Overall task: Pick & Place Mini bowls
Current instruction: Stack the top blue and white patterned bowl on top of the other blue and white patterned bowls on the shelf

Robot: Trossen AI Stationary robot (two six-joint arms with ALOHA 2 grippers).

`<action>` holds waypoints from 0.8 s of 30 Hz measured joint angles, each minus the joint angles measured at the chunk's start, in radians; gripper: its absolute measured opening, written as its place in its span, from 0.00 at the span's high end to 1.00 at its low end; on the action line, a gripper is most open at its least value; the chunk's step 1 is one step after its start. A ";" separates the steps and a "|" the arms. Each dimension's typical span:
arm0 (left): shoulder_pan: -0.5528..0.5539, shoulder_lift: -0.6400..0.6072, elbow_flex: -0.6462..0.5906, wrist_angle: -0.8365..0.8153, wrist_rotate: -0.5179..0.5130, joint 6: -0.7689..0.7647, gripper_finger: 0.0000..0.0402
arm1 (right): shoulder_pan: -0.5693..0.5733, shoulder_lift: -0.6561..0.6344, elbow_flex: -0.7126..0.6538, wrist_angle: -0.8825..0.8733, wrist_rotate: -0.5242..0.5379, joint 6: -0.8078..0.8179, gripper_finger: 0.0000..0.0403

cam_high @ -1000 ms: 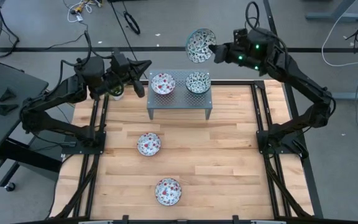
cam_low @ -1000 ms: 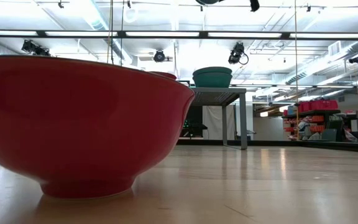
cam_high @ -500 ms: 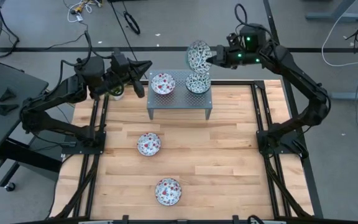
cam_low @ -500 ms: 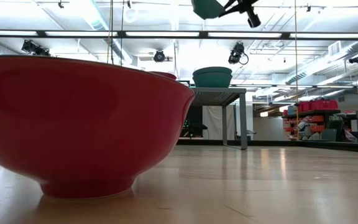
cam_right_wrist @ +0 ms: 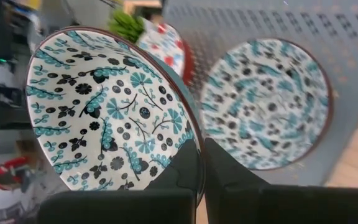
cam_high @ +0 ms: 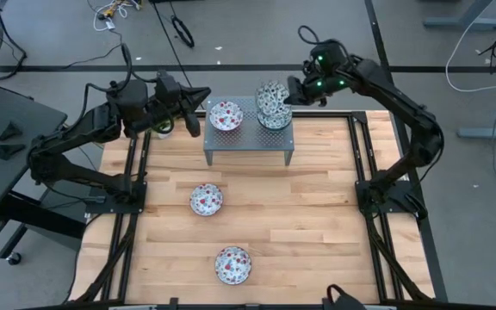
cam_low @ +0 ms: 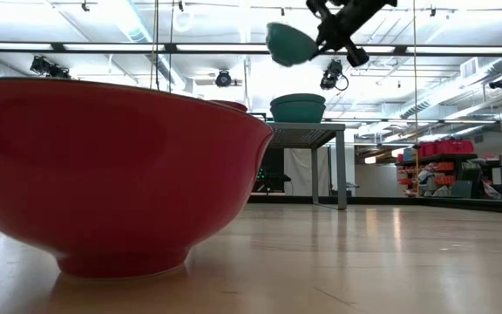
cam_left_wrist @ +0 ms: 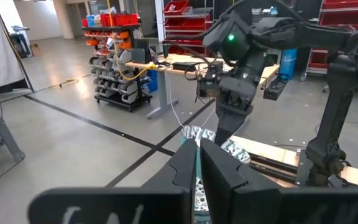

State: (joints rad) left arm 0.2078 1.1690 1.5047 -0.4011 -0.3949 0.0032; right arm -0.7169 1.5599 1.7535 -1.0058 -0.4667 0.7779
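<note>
Right gripper (cam_high: 293, 89) clamped on a teal mini bowl's (cam_high: 270, 96) rim, upper centre of the high view — hovering tilted over the teal bowls (cam_high: 275, 116) on the grey stand (cam_high: 248, 145). Placing step; next, probably levelling and lowering.

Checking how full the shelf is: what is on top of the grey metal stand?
Three bowls sit on the stand: a red bowl and two stacked teal bowls. The right gripper holds another teal bowl tilted above the stack, partly covering it from above.
</note>
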 joint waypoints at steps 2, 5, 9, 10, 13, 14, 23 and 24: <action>0.000 0.000 0.000 -0.001 0.000 0.000 0.93 | -0.010 0.015 0.000 -0.030 -0.020 -0.018 1.00; 0.000 0.000 0.000 -0.001 0.000 0.000 0.93 | -0.020 0.040 0.000 -0.067 -0.031 -0.035 1.00; 0.000 0.000 0.000 -0.001 0.000 0.000 0.93 | -0.036 0.072 0.000 -0.083 -0.045 -0.046 1.00; 0.000 0.000 0.000 -0.001 0.000 0.000 0.93 | -0.040 0.079 0.000 -0.090 -0.046 -0.046 1.00; 0.000 0.000 0.000 0.000 0.000 0.000 0.93 | -0.052 0.101 0.000 -0.099 -0.046 -0.053 1.00; 0.000 0.000 0.000 0.000 0.000 -0.001 0.93 | -0.056 0.106 0.000 -0.106 -0.047 -0.054 1.00; 0.000 0.000 0.000 -0.001 0.000 -0.001 0.93 | -0.097 0.141 0.000 -0.141 -0.039 -0.057 1.00; 0.000 0.000 0.000 -0.001 0.000 -0.001 0.93 | -0.099 0.141 0.000 -0.147 -0.039 -0.058 1.00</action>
State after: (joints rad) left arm 0.2081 1.1690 1.5047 -0.4019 -0.3950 0.0022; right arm -0.8164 1.7008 1.7535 -1.1525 -0.5053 0.7201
